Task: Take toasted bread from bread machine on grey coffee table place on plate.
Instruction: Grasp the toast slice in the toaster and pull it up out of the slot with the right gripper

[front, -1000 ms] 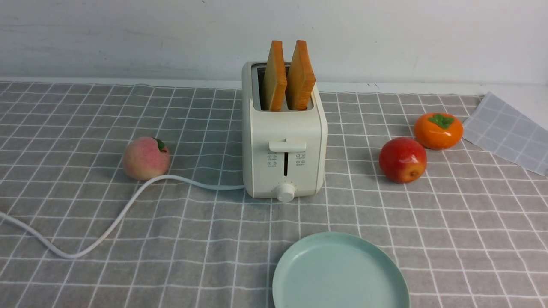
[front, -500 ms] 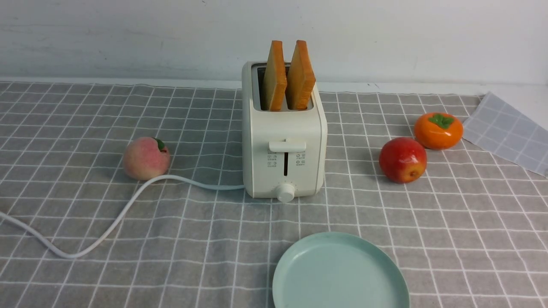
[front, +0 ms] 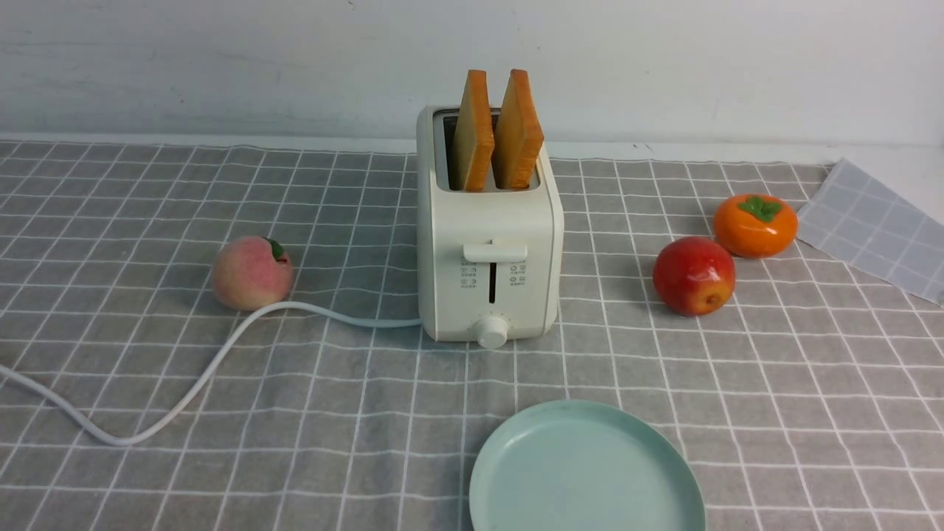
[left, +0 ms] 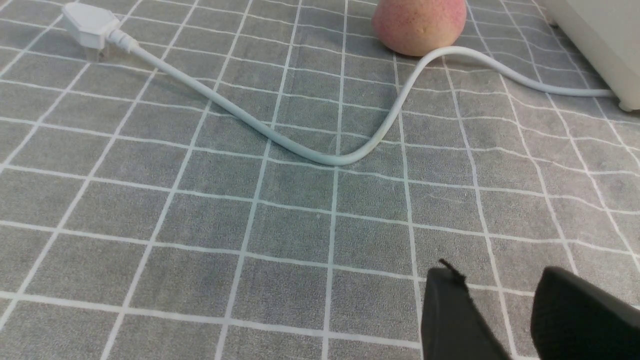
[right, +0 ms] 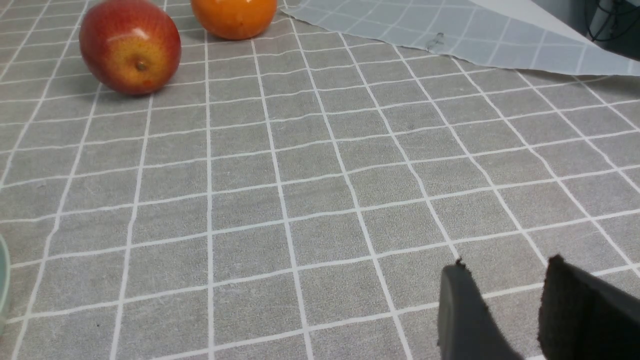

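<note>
Two slices of toasted bread (front: 472, 133) (front: 518, 129) stand upright in the slots of the cream-white bread machine (front: 488, 258) at the middle of the grey coffee table (front: 774, 413). The mint-green plate (front: 586, 472) lies bare in front of it, near the table's front edge. Neither gripper shows in the front view. My left gripper (left: 500, 275) hovers open over bare cloth, with the bread machine's corner (left: 600, 35) far off. My right gripper (right: 502, 267) also stands open over bare cloth, nothing between its fingers.
A peach (front: 251, 272) sits left of the bread machine, touching the white power cord (front: 192, 383), whose plug (left: 87, 25) lies on the cloth. A red apple (front: 693, 275) and an orange persimmon (front: 755, 225) lie to the right. A folded cloth corner (front: 877, 225) lies at the far right.
</note>
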`<state>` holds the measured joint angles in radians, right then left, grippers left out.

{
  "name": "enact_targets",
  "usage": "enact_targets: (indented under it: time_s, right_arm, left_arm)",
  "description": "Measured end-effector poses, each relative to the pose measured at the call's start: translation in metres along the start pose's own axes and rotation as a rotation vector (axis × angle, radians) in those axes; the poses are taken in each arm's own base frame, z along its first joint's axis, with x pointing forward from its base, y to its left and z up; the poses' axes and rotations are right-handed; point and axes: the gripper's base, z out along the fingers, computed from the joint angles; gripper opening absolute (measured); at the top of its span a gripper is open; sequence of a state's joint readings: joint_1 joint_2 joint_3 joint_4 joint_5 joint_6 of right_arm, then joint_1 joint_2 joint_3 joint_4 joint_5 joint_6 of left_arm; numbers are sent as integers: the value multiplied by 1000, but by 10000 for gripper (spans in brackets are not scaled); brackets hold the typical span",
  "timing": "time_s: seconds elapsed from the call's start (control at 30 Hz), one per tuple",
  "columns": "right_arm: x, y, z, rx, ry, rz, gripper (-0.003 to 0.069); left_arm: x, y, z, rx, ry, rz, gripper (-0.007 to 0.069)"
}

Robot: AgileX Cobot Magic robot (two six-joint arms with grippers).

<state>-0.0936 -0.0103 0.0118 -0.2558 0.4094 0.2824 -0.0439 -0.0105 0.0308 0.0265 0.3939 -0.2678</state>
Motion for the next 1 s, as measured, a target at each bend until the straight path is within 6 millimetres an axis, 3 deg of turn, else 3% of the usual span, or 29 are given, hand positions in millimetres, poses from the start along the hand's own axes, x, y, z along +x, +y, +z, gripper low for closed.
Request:
enact_targets:
  time_s: [0.7, 0.83, 1.0]
  right_arm:
    - [-2, 0, 0, -1, -27, -17, 240]
    - [-6, 3, 1, -27, -104, -19, 240]
    - [-27, 9, -4, -94, -332, -25, 240]
  left_arm:
    - [0, 0, 0, 0, 0, 0, 239]
    - [-1, 0, 0, 0, -7, 4, 239]
    - [-12, -3, -1, 35, -137, 7, 239]
